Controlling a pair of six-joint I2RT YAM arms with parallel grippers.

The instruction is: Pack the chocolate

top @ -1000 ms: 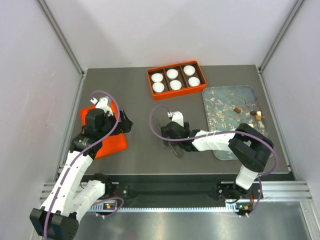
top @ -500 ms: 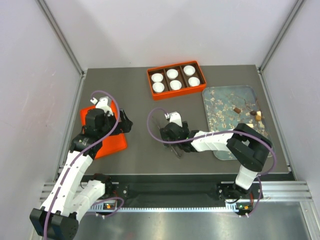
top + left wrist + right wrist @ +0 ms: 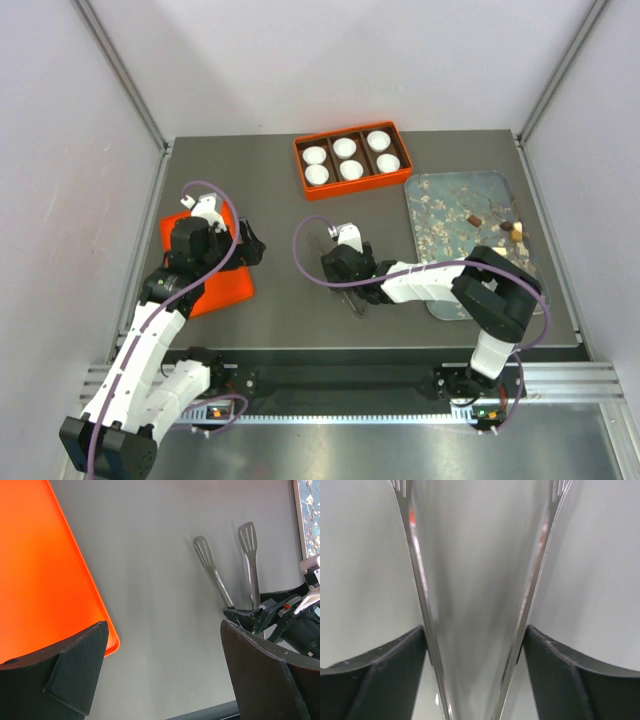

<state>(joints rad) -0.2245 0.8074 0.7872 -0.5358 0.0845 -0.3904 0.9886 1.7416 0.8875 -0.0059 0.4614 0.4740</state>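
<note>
Several small brown chocolate lumps (image 3: pixel 476 219) lie on the grey-blue blossom-print tray (image 3: pixel 440 270) at the right, two more near its right edge (image 3: pixel 512 230). My right gripper (image 3: pixel 345 278) is at mid-table, closing on a pair of metal tongs (image 3: pixel 356 299). In the right wrist view its fingers (image 3: pixel 380 670) press on the outside of the two tong arms (image 3: pixel 420 580). The tongs also show in the left wrist view (image 3: pixel 215 577), lying on the table. My left gripper (image 3: pixel 252 245) is open and empty over the table beside the orange lid (image 3: pixel 215 275).
An orange box (image 3: pixel 352 179) at the back holds several white paper cups (image 3: pixel 346 147) in three compartments. The orange lid's corner shows in the left wrist view (image 3: pixel 45 580). Metal frame posts stand at the table's back corners.
My right gripper has closed a little around the tongs. The left arm has not moved.
</note>
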